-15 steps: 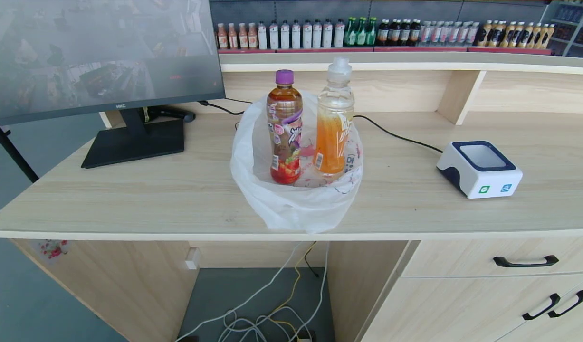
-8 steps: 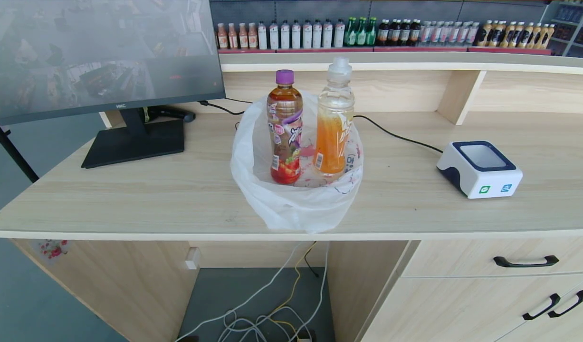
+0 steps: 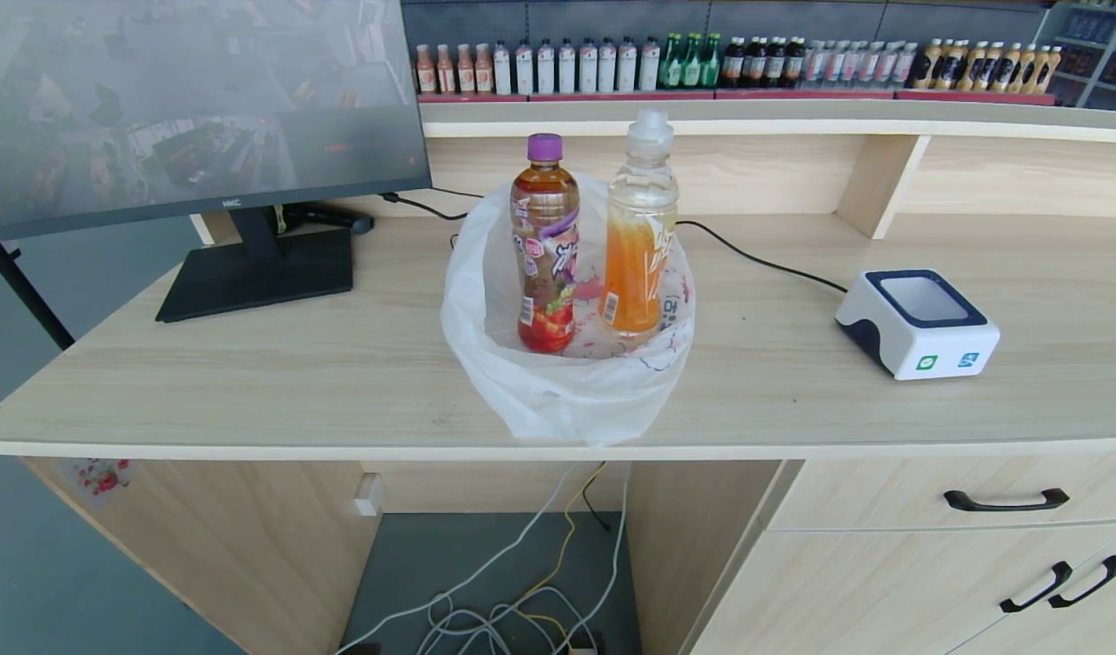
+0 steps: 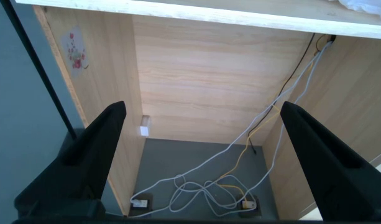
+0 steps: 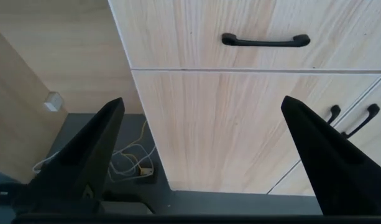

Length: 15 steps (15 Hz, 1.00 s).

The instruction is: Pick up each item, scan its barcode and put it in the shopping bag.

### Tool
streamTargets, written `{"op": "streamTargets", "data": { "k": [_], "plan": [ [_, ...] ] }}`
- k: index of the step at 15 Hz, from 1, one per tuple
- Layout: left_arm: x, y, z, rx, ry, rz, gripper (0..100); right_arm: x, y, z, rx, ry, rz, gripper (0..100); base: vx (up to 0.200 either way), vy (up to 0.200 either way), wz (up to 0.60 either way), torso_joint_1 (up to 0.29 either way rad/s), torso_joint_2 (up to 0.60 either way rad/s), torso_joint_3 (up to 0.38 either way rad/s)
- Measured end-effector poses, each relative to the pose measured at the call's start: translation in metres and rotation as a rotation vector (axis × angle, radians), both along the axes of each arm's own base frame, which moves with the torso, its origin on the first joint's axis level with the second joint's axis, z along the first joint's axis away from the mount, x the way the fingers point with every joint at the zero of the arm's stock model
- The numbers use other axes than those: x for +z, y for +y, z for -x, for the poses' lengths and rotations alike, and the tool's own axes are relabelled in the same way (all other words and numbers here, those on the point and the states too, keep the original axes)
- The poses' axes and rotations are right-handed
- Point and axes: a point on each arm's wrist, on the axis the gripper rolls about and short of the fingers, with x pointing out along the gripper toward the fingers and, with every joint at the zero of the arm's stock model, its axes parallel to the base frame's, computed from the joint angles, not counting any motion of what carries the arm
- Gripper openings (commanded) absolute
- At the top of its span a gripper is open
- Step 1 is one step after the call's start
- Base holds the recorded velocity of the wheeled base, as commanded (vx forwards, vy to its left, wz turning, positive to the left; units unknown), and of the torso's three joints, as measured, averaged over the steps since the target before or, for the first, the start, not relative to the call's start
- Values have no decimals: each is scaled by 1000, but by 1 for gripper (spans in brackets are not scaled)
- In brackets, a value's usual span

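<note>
**Wooden counter, both drinks bagged**

Two bottles stand upright, side by side, inside the shopping bag at mid-counter, so I judge the work nearly finished. The left gripper and right gripper hang below the countertop, both released with fingers spread wide. Any further move should keep clear of the thin white bag, since the tall bottles look easy to tip. The purple-capped bottle holds reddish-brown drink and the clear-capped bottle orange. The scanner sits well apart
</note>
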Motion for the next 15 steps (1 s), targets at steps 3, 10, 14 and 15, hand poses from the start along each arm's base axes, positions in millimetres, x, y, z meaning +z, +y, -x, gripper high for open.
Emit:
{"op": "streamTargets", "data": {
  "k": [3, 10, 14, 15],
  "plan": [
    [0, 0, 0, 0, 0, 1, 100, 0, 0, 0, 3, -2, 1, 100, -200, 0, 0, 12, 5, -1],
    [0, 0, 0, 0, 0, 4, 100, 0, 0, 0, 3, -3, 1, 100, 0, -86, 0, 2, 1, 2],
    [0, 0, 0, 0, 0, 7, 100, 0, 0, 0, 4, -3, 1, 100, 0, -200, 0, 10, 10, -2],
    [0, 0, 0, -1, 0, 9, 100, 0, 0, 0, 3, -3, 0, 100, 0, -200, 0, -2, -2, 2]
  ]
}}
